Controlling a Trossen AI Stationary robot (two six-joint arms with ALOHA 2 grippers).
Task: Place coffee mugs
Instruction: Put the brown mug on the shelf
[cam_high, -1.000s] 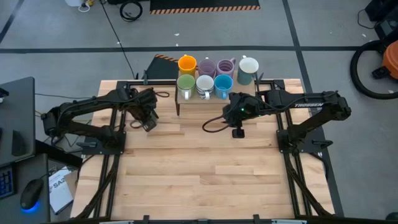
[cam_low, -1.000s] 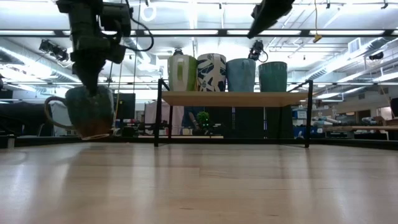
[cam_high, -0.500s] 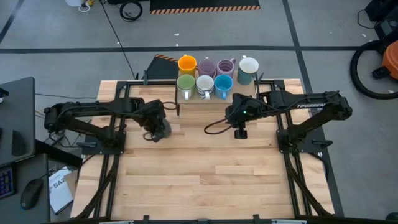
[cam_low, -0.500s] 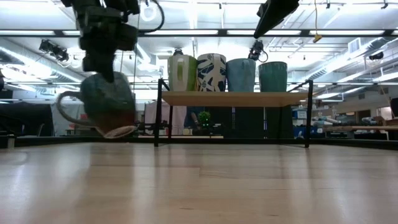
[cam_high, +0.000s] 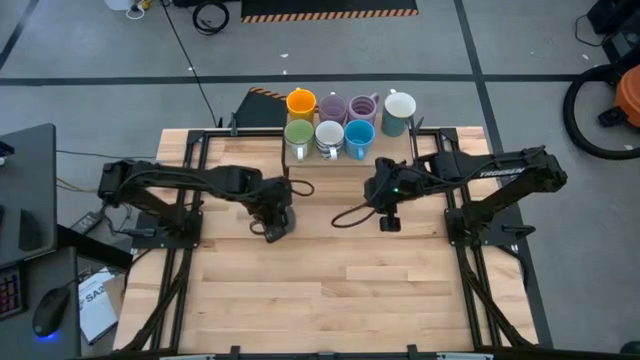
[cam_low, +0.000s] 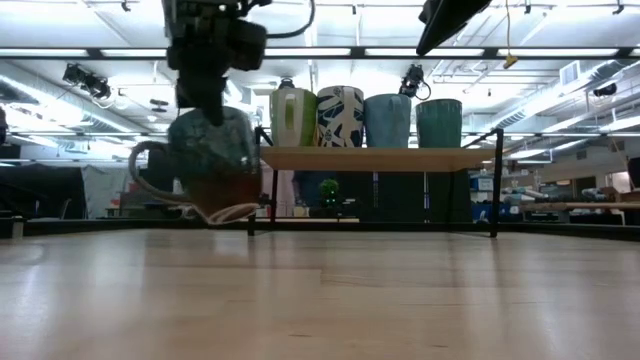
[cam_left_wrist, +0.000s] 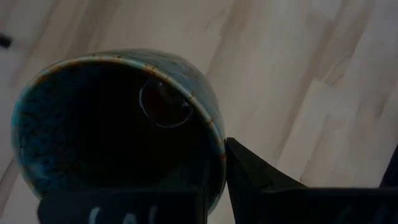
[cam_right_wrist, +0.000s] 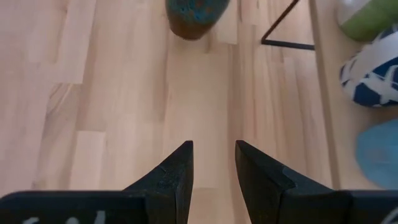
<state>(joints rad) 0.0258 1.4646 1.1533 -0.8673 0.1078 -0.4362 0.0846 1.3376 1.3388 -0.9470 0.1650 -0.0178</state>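
The held mug (cam_low: 212, 165) is dark teal with blue speckles, a brown base and a dark inside. On the shelf (cam_low: 375, 158) stand a green-and-white mug (cam_low: 292, 117), a white mug with a blue pattern (cam_low: 340, 116), a light blue mug (cam_low: 387, 120) and a teal mug (cam_low: 439, 122). In the high view an orange mug (cam_high: 300, 102) and two pale purple mugs (cam_high: 333, 108) stand behind. The tabletop (cam_high: 330, 290) is pale wood.

place: lab | cue: ceiling strip lights (cam_low: 330, 52) (open-plan), workbenches (cam_low: 570, 207)

Grey concrete floor (cam_high: 90, 50) with dark seam lines surrounding the light wooden table (cam_high: 330, 290); striped hazard mat (cam_high: 330, 12) lying at the far edge; long ceiling light strips (cam_low: 560, 52) glowing overhead; black desk (cam_high: 25, 190) standing alongside.
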